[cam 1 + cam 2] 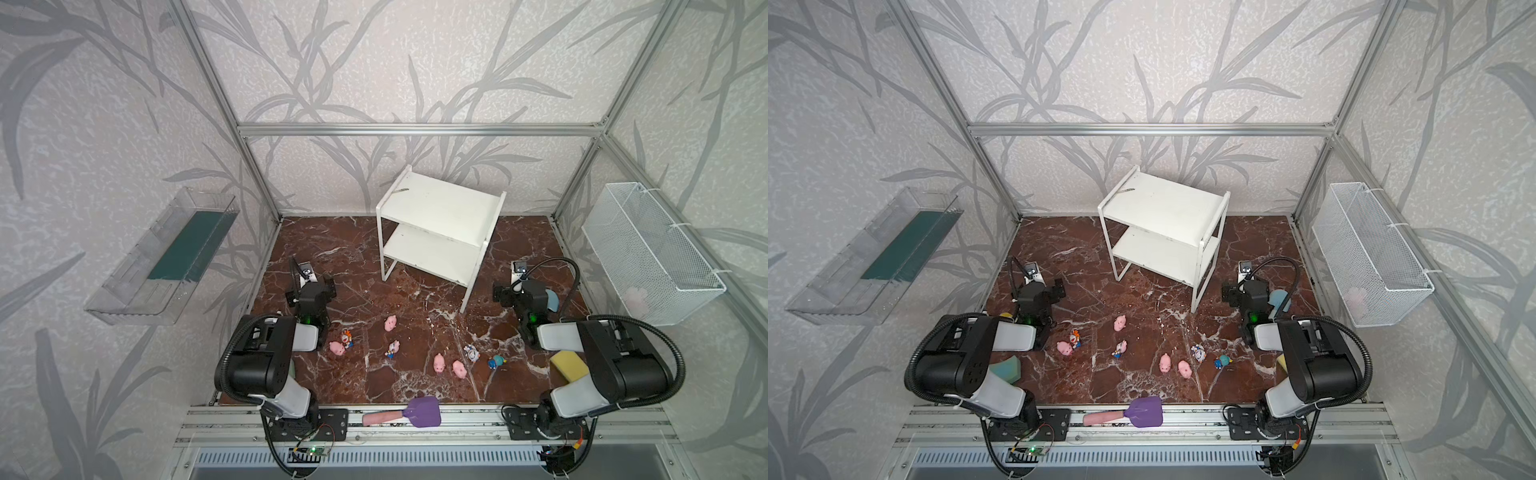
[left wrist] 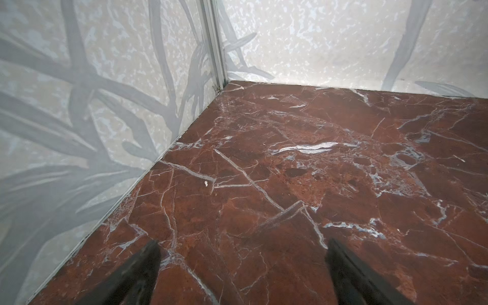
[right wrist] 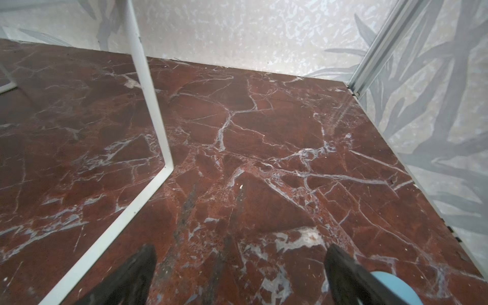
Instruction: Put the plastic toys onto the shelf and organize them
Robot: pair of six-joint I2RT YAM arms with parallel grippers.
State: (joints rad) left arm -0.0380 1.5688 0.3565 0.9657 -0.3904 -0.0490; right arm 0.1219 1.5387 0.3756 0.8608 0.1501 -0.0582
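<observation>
Several tiny pink pigs (image 1: 390, 323) (image 1: 337, 348) (image 1: 439, 363) and several small blue-white figurines (image 1: 347, 337) (image 1: 392, 349) (image 1: 471, 353) lie scattered on the marble floor in both top views, between the two arms. The white two-tier shelf (image 1: 440, 208) stands behind them at the back, both boards bare. My left gripper (image 2: 243, 245) is open over bare floor near the back-left corner. The right gripper (image 3: 241, 249) is open too, beside the shelf's white leg frame (image 3: 150, 105). Neither holds anything, and no toy shows in either wrist view.
A purple shovel (image 1: 419, 411) lies on the front rail. A yellow sponge (image 1: 568, 363) sits by the right arm and a green sponge (image 1: 1005, 368) by the left. A blue shovel (image 3: 390, 287) lies at the right gripper. Clear tray (image 1: 162, 257) and wire basket (image 1: 652, 249) hang on the side walls.
</observation>
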